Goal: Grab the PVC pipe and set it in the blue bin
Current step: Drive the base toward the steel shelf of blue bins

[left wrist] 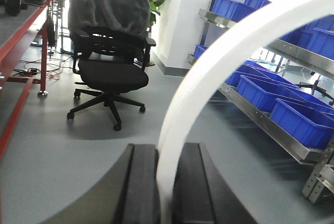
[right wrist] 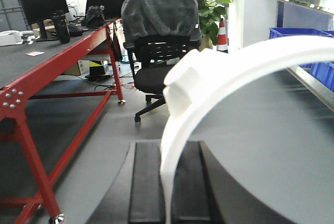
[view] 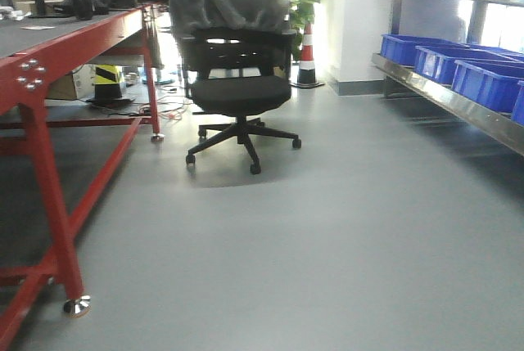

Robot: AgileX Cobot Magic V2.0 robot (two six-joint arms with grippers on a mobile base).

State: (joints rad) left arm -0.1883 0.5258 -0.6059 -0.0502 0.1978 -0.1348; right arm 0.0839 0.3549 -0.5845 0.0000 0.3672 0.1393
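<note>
At your left gripper point(left wrist: 166, 182), the jaws are clamped on a curved white pipe point(left wrist: 209, 62) that arcs up and to the right. Your right gripper point(right wrist: 168, 182) pinches a pipe the same way, this one with a blocky fitting point(right wrist: 190, 80). You cannot tell whether it is the same piece. Beyond lie grey floor point(view: 327, 245), a chair point(view: 237, 89), and blue bins point(view: 491, 81) on the shelf point(view: 458, 105) to the right, well apart from the pipe.

Grey floor point(view: 352, 245): black office chair point(view: 239, 97) on castors, red workbench point(view: 51, 204) legs, striped cone point(view: 308, 55) behind.
</note>
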